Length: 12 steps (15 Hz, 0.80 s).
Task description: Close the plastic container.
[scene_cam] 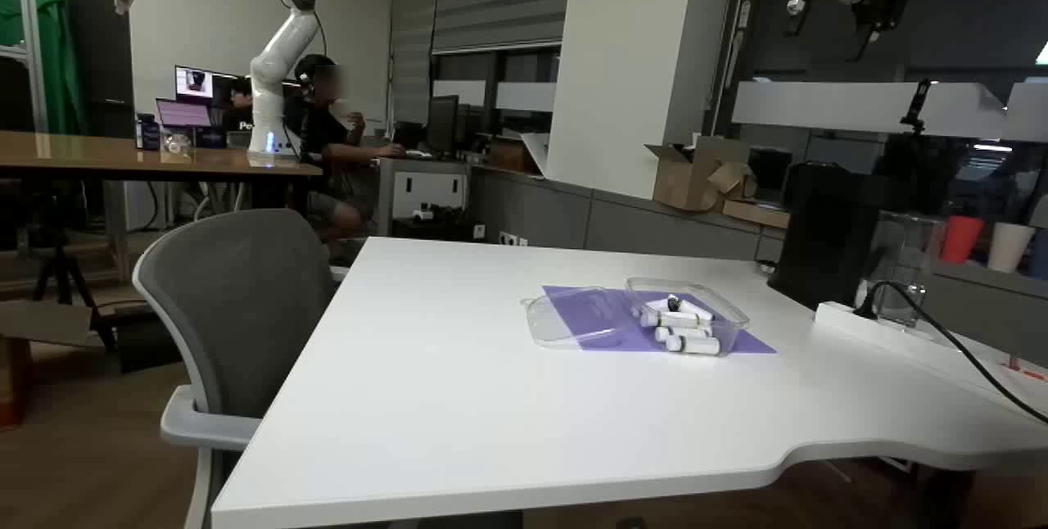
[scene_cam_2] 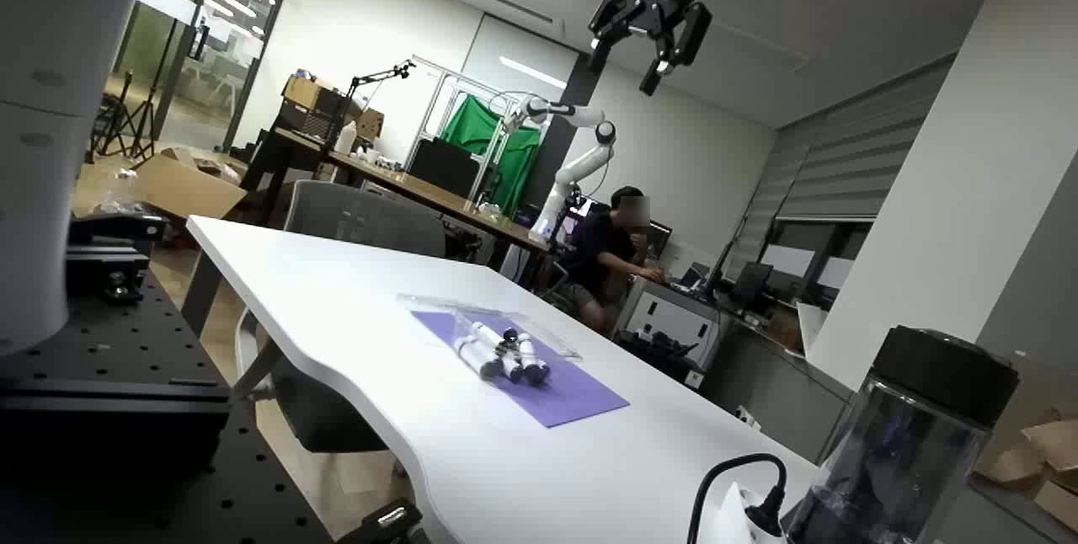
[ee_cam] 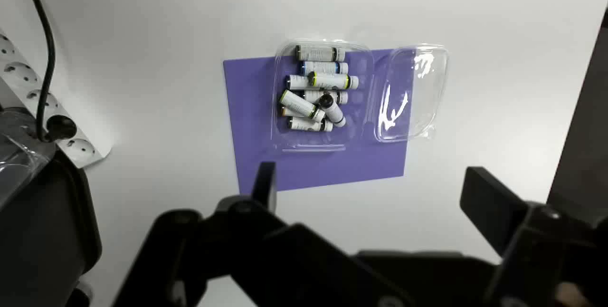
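Note:
The plastic container is clear and rectangular; its tray [ee_cam: 311, 148] lies open on a purple sheet [ee_cam: 342, 170] in the wrist view. Its clear lid [ee_cam: 413, 93] is folded out flat to the right, partly past the sheet's edge. Several small white-labelled bottles [ee_cam: 332, 81] lie in the tray. In an exterior view the tray [scene_cam: 729, 313] and lid [scene_cam: 573, 318] also show side by side; elsewhere the bottles [scene_cam_2: 529, 357] show but the clear walls are hard to make out. My black gripper [ee_cam: 372, 188] is wide open and empty. It hangs high above the table in both exterior views [scene_cam: 828, 31] [scene_cam_2: 624, 68].
All this stands on a white table [scene_cam: 491, 406]. A power strip [ee_cam: 35, 83] with a black cable and a dark machine with a clear tank [scene_cam_2: 905, 443] stand at one table edge. A grey chair [scene_cam: 237, 324] stands at another side. A person [scene_cam: 327, 152] sits farther back.

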{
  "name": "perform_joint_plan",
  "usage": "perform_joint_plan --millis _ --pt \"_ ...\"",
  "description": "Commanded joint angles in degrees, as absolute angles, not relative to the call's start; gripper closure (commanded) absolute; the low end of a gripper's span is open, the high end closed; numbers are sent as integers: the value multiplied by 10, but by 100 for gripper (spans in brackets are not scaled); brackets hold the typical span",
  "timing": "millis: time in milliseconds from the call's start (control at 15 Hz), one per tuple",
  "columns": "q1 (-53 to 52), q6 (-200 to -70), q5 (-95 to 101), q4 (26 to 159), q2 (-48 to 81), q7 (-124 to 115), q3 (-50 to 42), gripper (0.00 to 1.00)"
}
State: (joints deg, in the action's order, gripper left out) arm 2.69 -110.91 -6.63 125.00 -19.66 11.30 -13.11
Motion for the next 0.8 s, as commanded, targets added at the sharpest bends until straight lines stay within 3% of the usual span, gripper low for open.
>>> perform_joint_plan --millis 0,733 --pt "39 -1108 -70 1249 -195 116 -121 0" --pt "33 -1149 -14 1285 -193 144 -94 0"
